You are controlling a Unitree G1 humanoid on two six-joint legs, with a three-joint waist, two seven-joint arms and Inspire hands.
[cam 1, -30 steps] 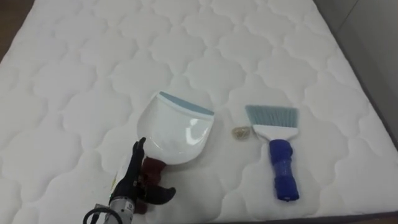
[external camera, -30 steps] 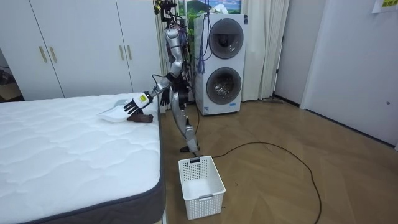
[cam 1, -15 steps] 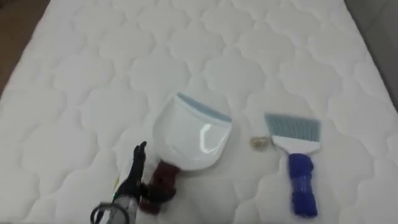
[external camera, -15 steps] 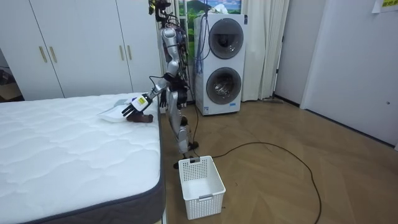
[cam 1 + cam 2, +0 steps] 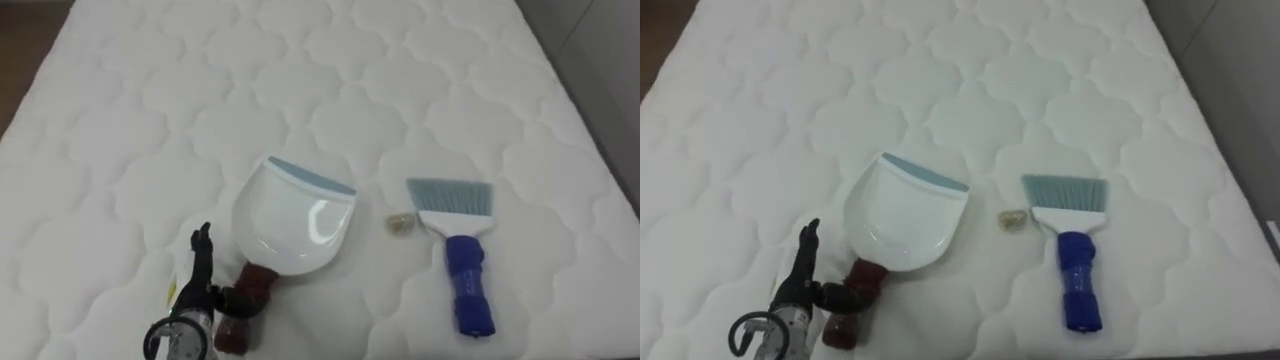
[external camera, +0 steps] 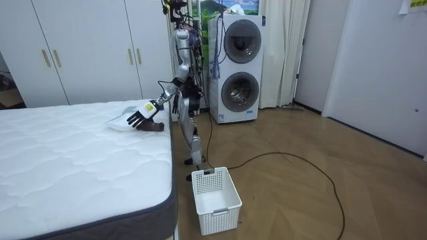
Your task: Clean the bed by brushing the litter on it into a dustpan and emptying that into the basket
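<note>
The left robot hand, fingers straight and apart, stands just beside the pan handle, at the pan's 7 o'clock. It should wrap the handle squarely before lifting. On the bed: 1 pan, 1 brush, and 1 crumb at the brush's 9 o'clock.

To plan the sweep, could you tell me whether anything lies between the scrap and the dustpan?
Nothing visible: only bare mattress separates the scrap from the dustpan; the brush lies on its other side.
</note>
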